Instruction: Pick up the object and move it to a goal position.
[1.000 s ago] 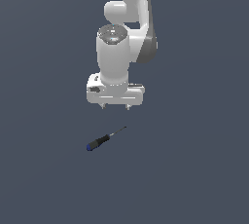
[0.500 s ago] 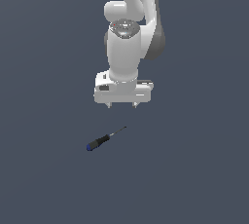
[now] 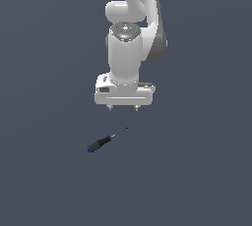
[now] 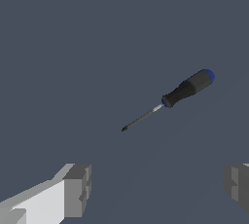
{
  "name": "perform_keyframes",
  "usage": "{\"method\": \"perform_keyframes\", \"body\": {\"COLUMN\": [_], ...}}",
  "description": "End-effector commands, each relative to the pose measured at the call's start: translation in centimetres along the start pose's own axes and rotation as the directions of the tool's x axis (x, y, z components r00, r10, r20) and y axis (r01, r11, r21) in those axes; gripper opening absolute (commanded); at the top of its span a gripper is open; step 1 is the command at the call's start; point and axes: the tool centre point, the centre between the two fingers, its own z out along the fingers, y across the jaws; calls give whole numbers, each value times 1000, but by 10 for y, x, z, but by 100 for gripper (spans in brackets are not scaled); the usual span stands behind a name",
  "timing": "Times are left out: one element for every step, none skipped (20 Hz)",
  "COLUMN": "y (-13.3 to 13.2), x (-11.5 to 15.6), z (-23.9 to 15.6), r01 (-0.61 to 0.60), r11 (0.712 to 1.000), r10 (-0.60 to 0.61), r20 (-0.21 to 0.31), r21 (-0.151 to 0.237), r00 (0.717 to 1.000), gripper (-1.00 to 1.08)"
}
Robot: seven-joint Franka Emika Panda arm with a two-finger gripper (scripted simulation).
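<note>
Simulated scene, plain flat dark grey-blue ground [image 3: 44, 185], no furniture or walls

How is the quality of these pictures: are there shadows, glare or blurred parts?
Exterior view: flat, even light; no cast shadow shows under the screwdriver or the gripper; the arm has only soft shading, no glare. Wrist view: the screwdriver is sharp, its thin shaft slightly jagged; the right fingertip is cut off by the frame edge.

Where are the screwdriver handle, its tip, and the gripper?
screwdriver handle [image 4: 187, 88], wrist view, middle of the black grip
screwdriver tip [image 4: 124, 129], wrist view, end of the thin shaft
gripper [image 3: 123, 107], exterior view, midway between the two short fingers
</note>
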Motion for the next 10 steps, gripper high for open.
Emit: {"method": "perform_keyframes", "body": {"y": [2, 3, 4, 6, 7, 9, 10, 12, 14, 16], "x": [2, 3, 4, 6, 7, 8, 10, 11, 13, 15], "z": [4, 7, 9, 12, 14, 17, 21, 24, 28, 32], "r01": [-34, -52, -72, -93, -116, -140, -166, -194, -223, -254], "r11": [999, 999, 997, 996, 993, 990, 986, 981, 975, 967], "r10": [34, 52, 72, 93, 116, 140, 166, 194, 223, 254], "r20": [3, 4, 5, 7, 9, 11, 13, 15, 17, 20], "r21": [3, 4, 5, 6, 8, 9, 10, 11, 12, 13], "r00": [999, 999, 997, 996, 993, 990, 986, 981, 975, 967], "gripper": [100, 100, 100, 100, 100, 100, 100, 100, 100, 100]}}
